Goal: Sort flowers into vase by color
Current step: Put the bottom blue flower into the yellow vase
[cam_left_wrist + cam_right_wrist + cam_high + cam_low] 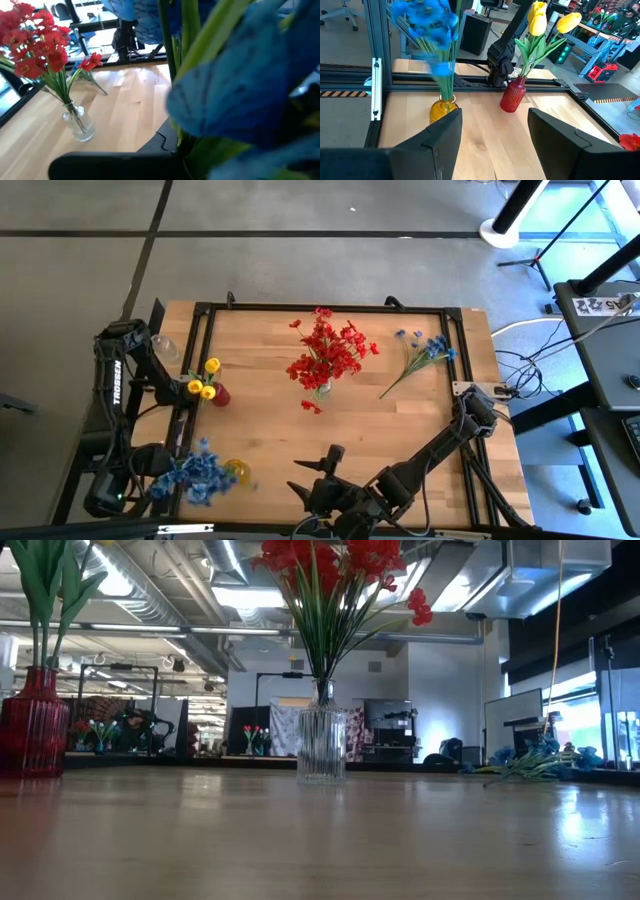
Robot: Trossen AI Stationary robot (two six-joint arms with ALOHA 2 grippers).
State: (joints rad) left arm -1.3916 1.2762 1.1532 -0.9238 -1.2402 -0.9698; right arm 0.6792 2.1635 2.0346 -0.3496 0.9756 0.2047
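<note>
Red flowers point(328, 355) stand in a clear glass vase point(322, 745) at mid table. Yellow flowers point(203, 380) stand in a red vase point(512, 95) at the left. Blue flowers point(195, 475) stand with their stems in a yellow vase point(442, 109) at the near left. My left gripper point(160, 480) is at them from the left, and their blooms fill the right part of the left wrist view point(235, 95). A loose blue spray point(425, 352) lies flat at the far right. My right gripper point(315, 472) is open and empty near the front edge. My left gripper appears shut on the blue flowers' green stems point(175, 115), just below the blooms, coming level from the table's left. The blooms hide the place of contact. The stems stand about upright, and their lower ends reach into the yellow vase point(237, 470).
A small red bloom point(312, 406) hangs out on a stem of the red bunch. A clear glass object point(165, 347) stands at the far left corner. A black frame point(330, 310) rims the table. Bare wood lies between the vases and the loose blue spray.
</note>
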